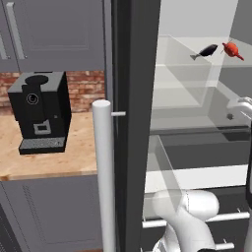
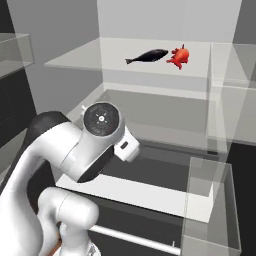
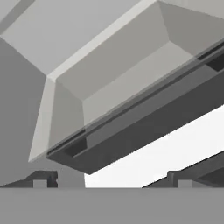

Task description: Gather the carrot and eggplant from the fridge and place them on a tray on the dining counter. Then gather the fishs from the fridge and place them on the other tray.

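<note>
The end effector is spread, its tips cut off at 6 o'clock. On the fridge shelf, the fish is dark with a blurry red thing at 3 o'clock.

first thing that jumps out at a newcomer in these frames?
The small bright red-orange lumpy item on the pale upper shelf of the open dark grey fridge, with a slim dark fish right beside it. Next, the robot's white arm low in front, and the black coffee machine on the wooden counter to the left.
</note>
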